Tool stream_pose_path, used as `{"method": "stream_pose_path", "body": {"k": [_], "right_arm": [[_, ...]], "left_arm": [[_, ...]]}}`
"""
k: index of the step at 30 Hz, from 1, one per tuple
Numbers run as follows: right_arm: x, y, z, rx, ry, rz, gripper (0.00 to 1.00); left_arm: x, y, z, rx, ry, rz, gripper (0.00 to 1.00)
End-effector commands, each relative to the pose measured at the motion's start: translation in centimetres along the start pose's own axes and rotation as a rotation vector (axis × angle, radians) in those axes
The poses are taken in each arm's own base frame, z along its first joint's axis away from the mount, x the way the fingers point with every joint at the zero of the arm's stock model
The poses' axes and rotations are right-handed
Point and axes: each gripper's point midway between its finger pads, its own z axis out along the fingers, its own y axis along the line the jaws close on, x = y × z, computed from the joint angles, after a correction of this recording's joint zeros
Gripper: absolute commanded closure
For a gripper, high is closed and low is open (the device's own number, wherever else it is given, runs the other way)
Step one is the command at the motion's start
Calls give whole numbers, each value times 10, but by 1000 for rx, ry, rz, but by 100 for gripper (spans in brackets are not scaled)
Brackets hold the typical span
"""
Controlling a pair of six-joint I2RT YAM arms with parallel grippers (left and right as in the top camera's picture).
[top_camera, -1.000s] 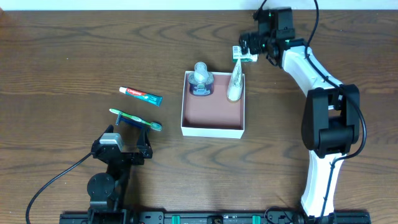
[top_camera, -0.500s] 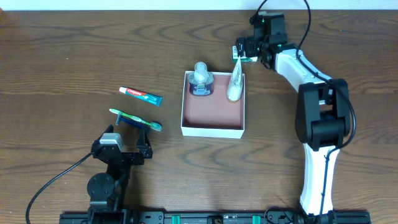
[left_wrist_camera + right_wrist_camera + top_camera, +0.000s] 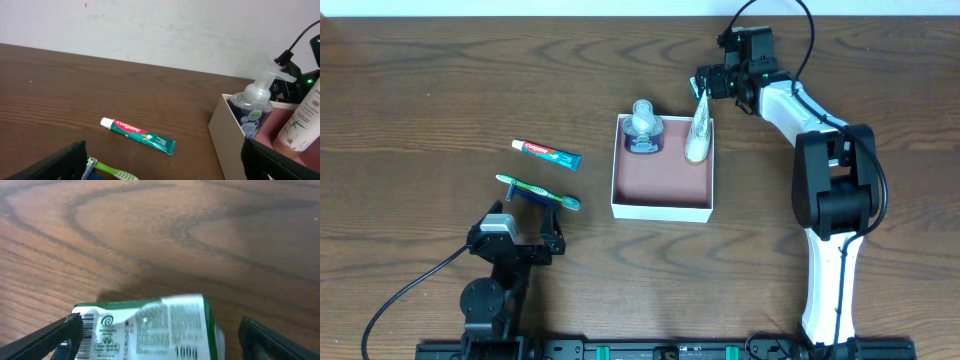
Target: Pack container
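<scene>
The container [image 3: 660, 208], a shallow white box with a pink-brown inside, sits mid-table. At its far wall a clear pump bottle [image 3: 643, 128] stands next to a white bottle [image 3: 698, 135]. My right gripper [image 3: 710, 84] hovers just beyond the container's far right corner. It is open, its fingers either side of a green-and-white packet [image 3: 145, 327] lying on the wood. A toothpaste tube [image 3: 546, 152] and a green toothbrush [image 3: 538, 192] lie left of the container. My left gripper [image 3: 517, 243] stands open, near the toothbrush, with nothing in it.
The left wrist view shows the toothpaste [image 3: 137, 135], the toothbrush handle, the container's white wall [image 3: 227, 130] and both bottles. The right arm [image 3: 830, 190] rises along the right side. A black rail [image 3: 650, 350] runs along the front edge.
My right gripper has shifted a little left and down, over the packet. The left arm and the items in and beside the container have not moved.
</scene>
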Motion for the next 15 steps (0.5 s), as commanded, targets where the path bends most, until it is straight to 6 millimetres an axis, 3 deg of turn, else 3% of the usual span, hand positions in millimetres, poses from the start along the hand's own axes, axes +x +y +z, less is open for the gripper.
{"method": "stream_pose_path", "body": {"k": [1,11,15], "right_arm": [[13,10,6,-13,46,-2,1],[28,-5,4,45,104,63,1],[22,-12,3,50,83,75,1]], "left_arm": [[15,2,1,-2,47,-6,2],[15,2,1,-2,47,-6,2],[15,2,1,-2,47,-6,2]]}}
